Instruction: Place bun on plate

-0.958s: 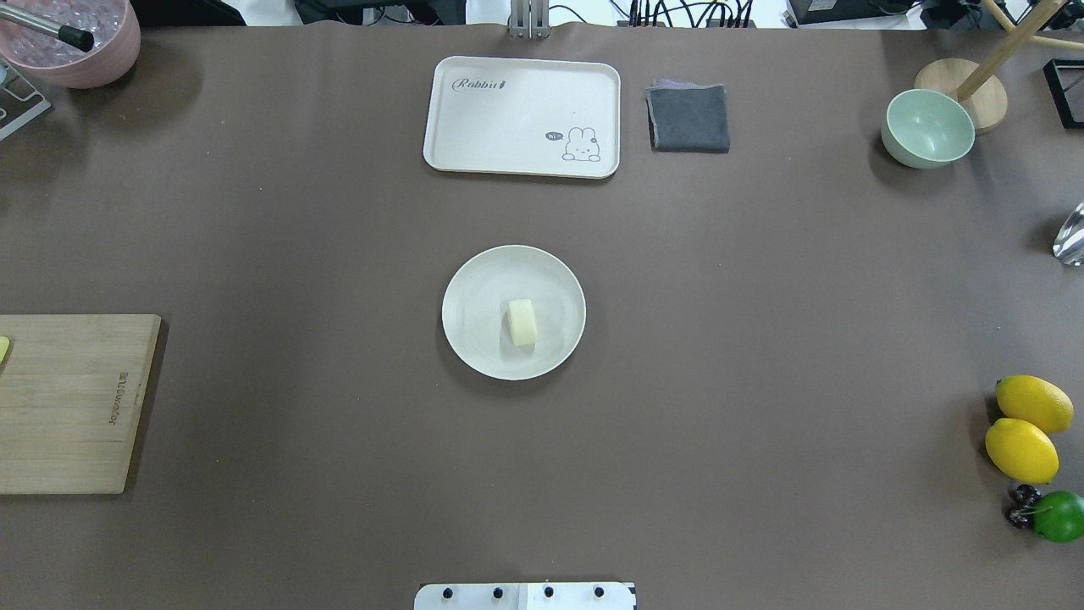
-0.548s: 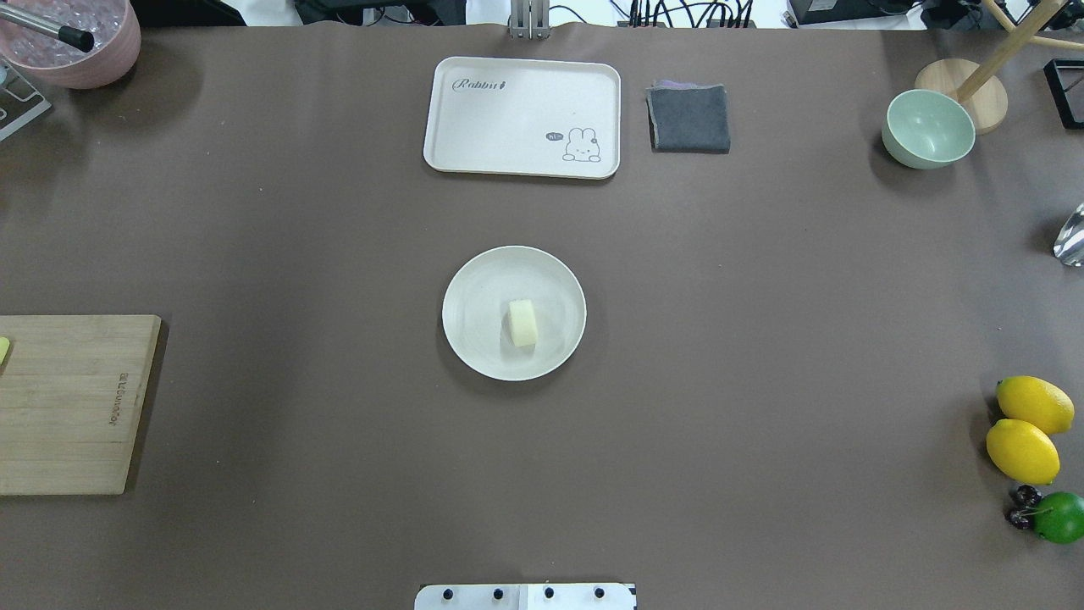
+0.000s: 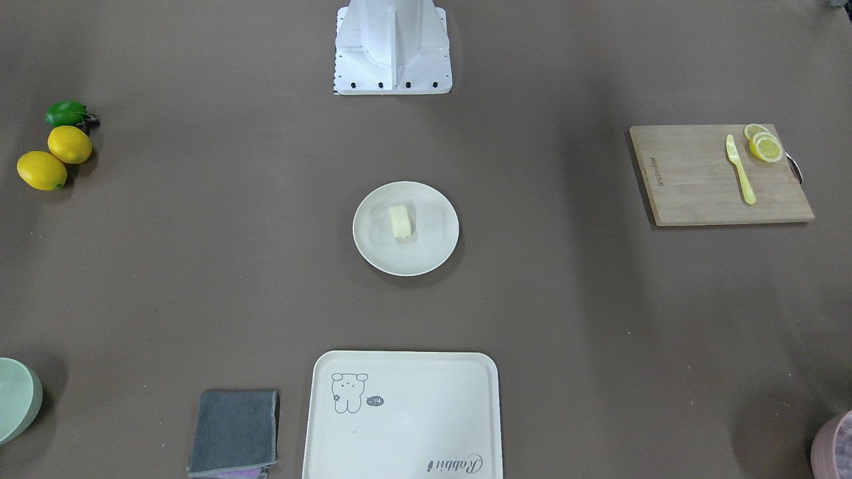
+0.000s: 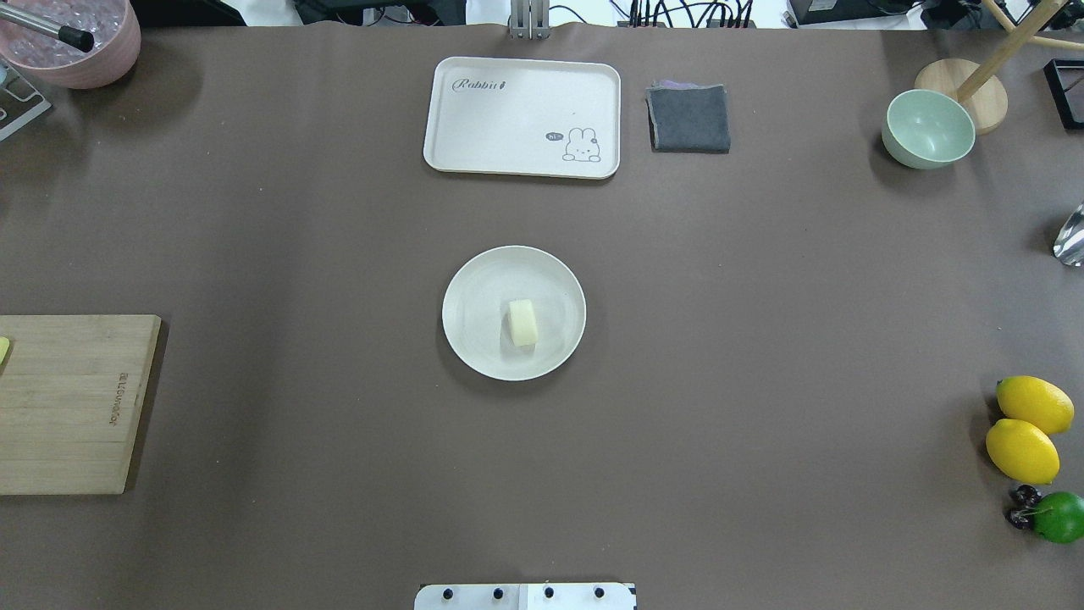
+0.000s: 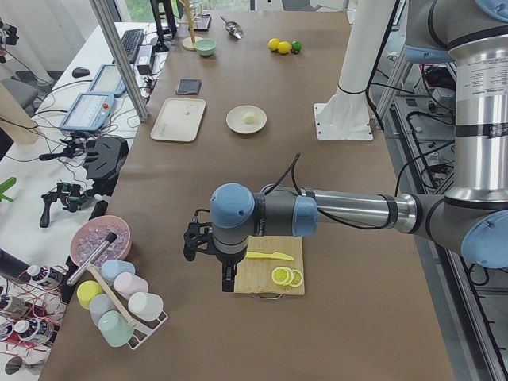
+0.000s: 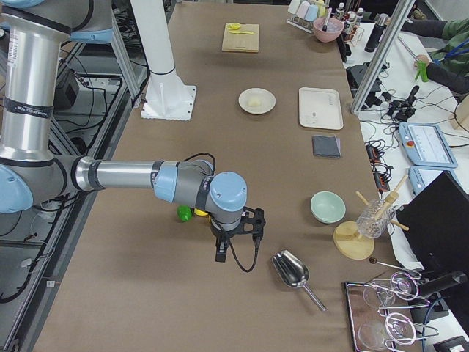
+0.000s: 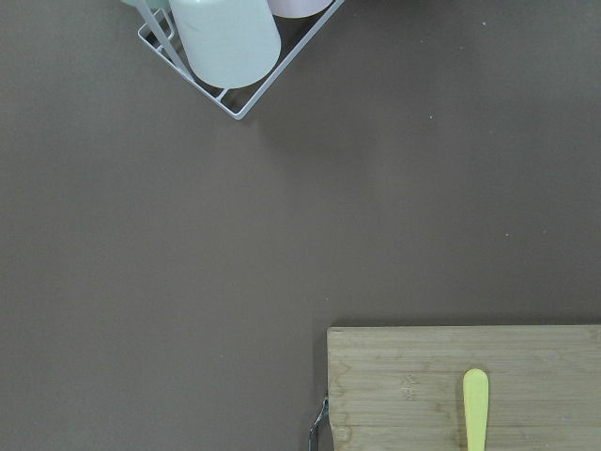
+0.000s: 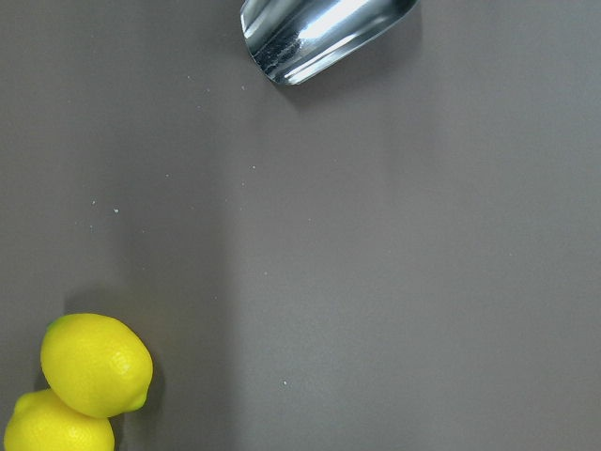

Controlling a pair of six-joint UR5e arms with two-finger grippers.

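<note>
Brown tabletop (image 4: pixel 762 339) centre: a small pale pillow-shaped bun (image 4: pixel 522 323) lies on the round cream-white plate (image 4: pixel 471 292). The left gripper (image 5: pixel 227 279) and right gripper (image 6: pixel 220 251) hang over opposite table ends; their opening cannot be told.

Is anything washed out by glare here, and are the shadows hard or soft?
Right wrist view: the metal scoop shows bright white glare. Overhead view: only a soft, faint shadow hugs the plate, so the light looks diffuse; the bun is sharp. Left wrist view: evenly lit, the cutting board grain is clear.
</note>
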